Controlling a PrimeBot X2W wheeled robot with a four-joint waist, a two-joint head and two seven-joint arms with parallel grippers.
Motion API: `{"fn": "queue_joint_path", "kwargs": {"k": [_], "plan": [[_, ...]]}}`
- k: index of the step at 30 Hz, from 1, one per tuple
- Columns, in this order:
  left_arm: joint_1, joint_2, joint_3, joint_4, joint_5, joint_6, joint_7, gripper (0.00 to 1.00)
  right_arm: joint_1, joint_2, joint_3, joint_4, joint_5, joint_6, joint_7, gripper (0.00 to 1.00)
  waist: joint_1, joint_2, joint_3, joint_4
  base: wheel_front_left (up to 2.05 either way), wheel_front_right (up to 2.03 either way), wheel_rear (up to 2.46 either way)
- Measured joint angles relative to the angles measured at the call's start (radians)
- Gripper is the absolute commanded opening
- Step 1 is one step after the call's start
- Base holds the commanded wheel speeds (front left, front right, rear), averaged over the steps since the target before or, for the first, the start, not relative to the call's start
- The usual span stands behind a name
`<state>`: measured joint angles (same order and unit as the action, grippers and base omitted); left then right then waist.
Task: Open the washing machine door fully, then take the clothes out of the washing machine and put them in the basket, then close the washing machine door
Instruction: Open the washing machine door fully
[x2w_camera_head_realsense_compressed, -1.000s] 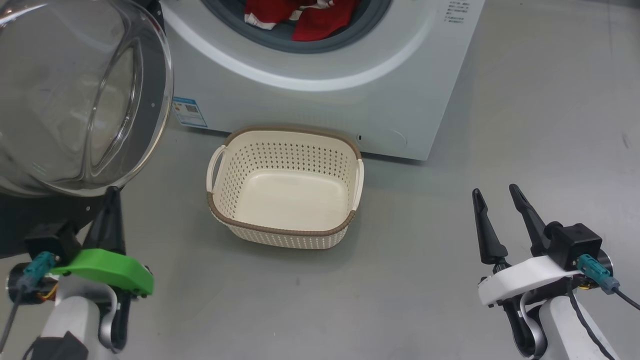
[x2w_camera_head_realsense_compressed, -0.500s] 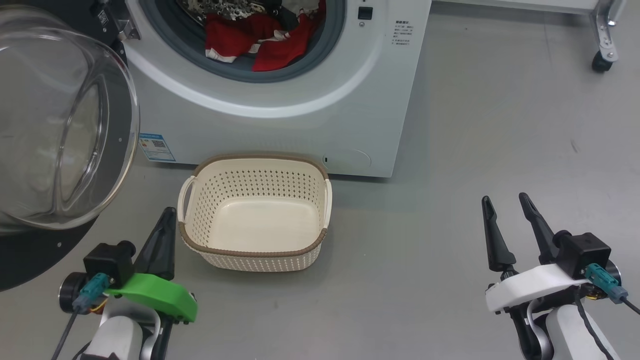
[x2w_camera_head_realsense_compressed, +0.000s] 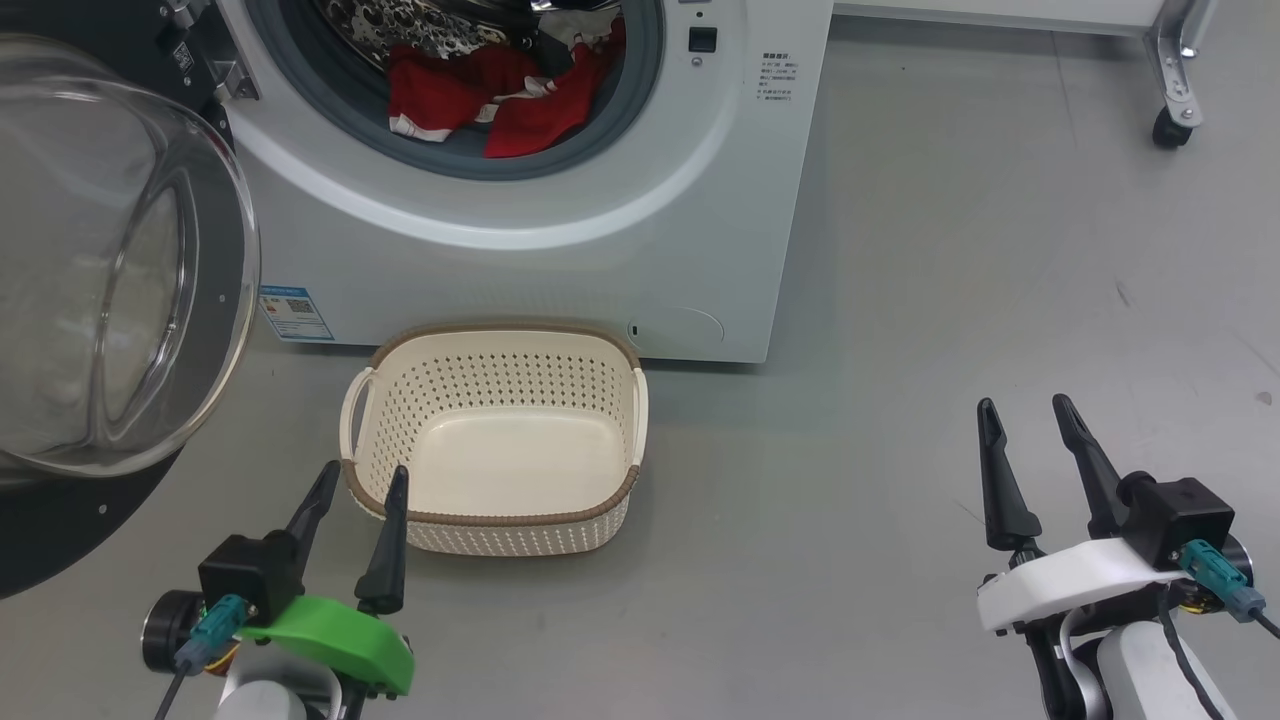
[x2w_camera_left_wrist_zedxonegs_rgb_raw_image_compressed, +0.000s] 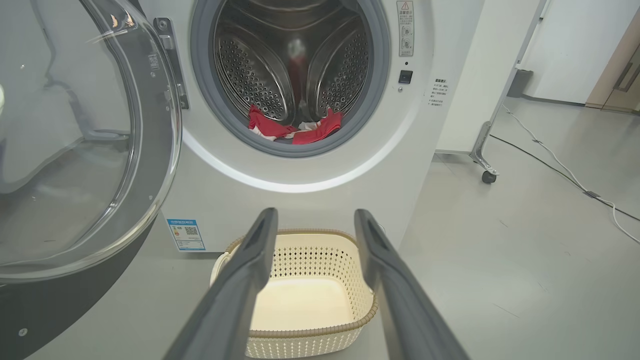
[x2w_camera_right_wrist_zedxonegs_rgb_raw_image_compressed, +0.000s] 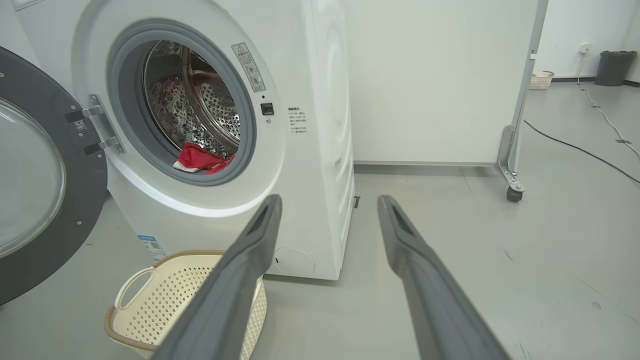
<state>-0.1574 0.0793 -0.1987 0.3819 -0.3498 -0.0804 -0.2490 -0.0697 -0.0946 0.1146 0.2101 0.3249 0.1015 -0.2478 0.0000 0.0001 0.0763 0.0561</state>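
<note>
- White washing machine (x2w_camera_head_realsense_compressed: 600, 260) stands, door (x2w_camera_head_realsense_compressed: 120, 300) swung wide: first step looks done.
- Cream basket (x2w_camera_head_realsense_compressed: 500, 518) sits empty on the floor before it.
- Red clothes (x2w_camera_head_realsense_compressed: 450, 95) lie in the drum; unloading, closing remain.
- Released and empty: left hand (x2w_camera_head_realsense_compressed: 365, 475), right hand (x2w_camera_head_realsense_compressed: 1025, 405).

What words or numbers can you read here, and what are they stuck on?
Nothing is sharp enough to quote.
Low on the washing machine front, the blue label sticker: a square code and print, too small.
Higher up, the white warning sticker: a red triangle sign, words too small.
Below right of it, the grey print block: blurred.
On the washing machine door rim, the small label: too small.
</note>
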Motion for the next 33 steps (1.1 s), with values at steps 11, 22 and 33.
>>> {"fn": "queue_joint_path", "kwargs": {"k": [11, 22, 33], "plan": [[0.025, -0.009, -0.001, -0.009, 0.0, 0.006, 0.0, 1.0, 0.019, 0.004, 0.0, -0.008, -0.001, 0.0, 0.0, 1.0, 0.0, 0.0, -0.002, -0.002, 0.0, 0.0, 0.0], [0.031, -0.011, 0.007, -0.042, 0.001, 0.015, 0.0, 1.0, 0.02, 0.011, 0.001, -0.013, -0.001, 0.002, 0.0, 1.0, 0.0, -0.0001, -0.001, -0.002, 0.0, 0.0, 0.0], [0.035, -0.022, 0.027, -0.075, -0.002, 0.015, 0.0, 1.0, 0.023, 0.016, 0.0, -0.021, -0.001, 0.003, 0.0, 1.0, 0.0, -0.0001, 0.006, 0.002, 0.0, 0.0, 0.0]]}}
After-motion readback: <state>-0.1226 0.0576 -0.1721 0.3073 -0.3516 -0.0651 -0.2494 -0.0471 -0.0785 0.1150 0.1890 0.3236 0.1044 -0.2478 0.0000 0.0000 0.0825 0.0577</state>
